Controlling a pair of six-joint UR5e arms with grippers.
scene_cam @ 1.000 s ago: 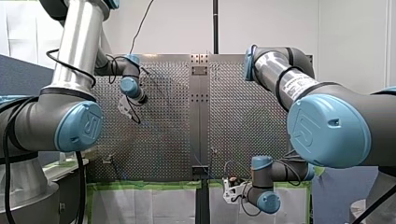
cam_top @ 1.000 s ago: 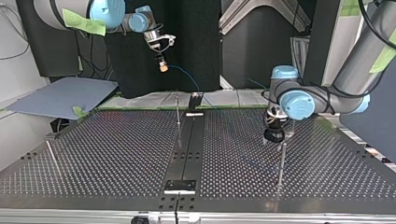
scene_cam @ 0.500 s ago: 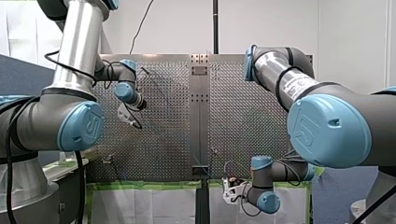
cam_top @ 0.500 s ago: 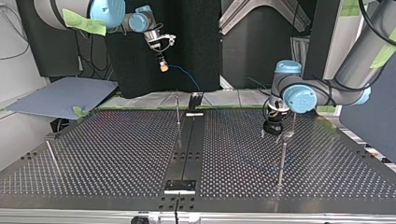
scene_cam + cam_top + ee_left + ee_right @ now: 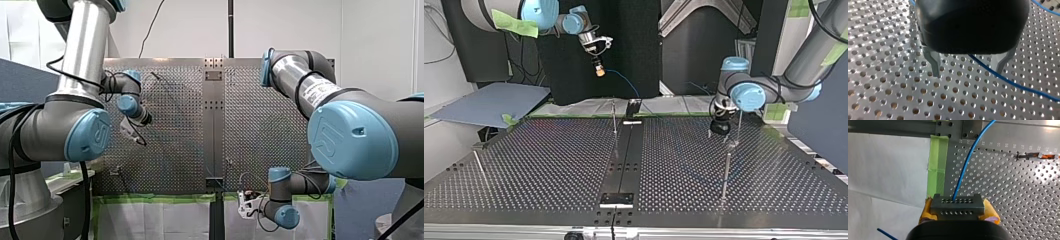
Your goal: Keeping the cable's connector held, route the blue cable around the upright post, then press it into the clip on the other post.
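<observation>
Right tool (image 5: 958,212) is clamped on the connector (image 5: 957,206), with a yellow pad (image 5: 926,210) on either side. The cable (image 5: 967,162) leaves its face toward the desk (image 5: 1003,195). No movement there over the last second. It's parked high off the desk's arm-side edge, at the top view's upper left, so the hold condition is fine.

The change is on the left. Left tool (image 5: 967,73) has pulled back from the tall post (image 5: 726,172) at the top view's right. A second ago it sat right over that post's top, and now it's behind it, nearer the arms (front view agrees: it slid left and down the frame). Its fingers (image 5: 934,62) are apart, tips close to the desk. The cable runs between them, not gripped.

My read: I'm repositioning along the cable and straddling it for a grab, not routing yet. I can't see the cable wrapped around the tall post or the centre post (image 5: 614,117), and I can't make out which post carries the clip. The next move calls for the left tool to close on the cable before any sweep, or it may slip out.
</observation>
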